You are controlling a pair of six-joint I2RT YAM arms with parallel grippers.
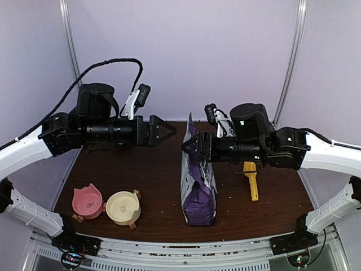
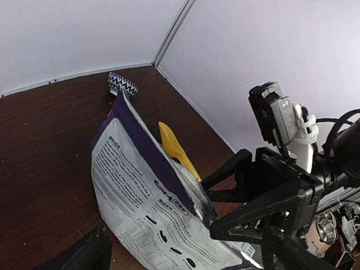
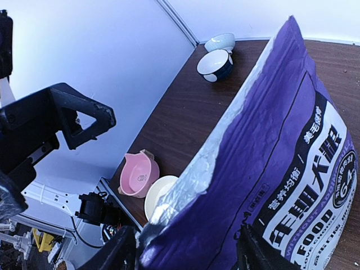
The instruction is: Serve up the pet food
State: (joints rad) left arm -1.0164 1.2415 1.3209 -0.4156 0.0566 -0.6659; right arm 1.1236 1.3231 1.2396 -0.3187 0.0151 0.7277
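Barely begun: pink bowl [image 1: 87,200] and cream bowl [image 1: 123,206] are empty. Open-jawed, the left gripper [image 1: 166,131] hovers; the right gripper [image 1: 189,148] straddles the bag [image 1: 197,189] top, grip unclear. All serving remains.

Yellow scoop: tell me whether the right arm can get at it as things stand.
Probably not yet. The right gripper straddles the top edge of the purple bag, and the yellow scoop lies beneath that arm's own forearm; it would have to back off first.
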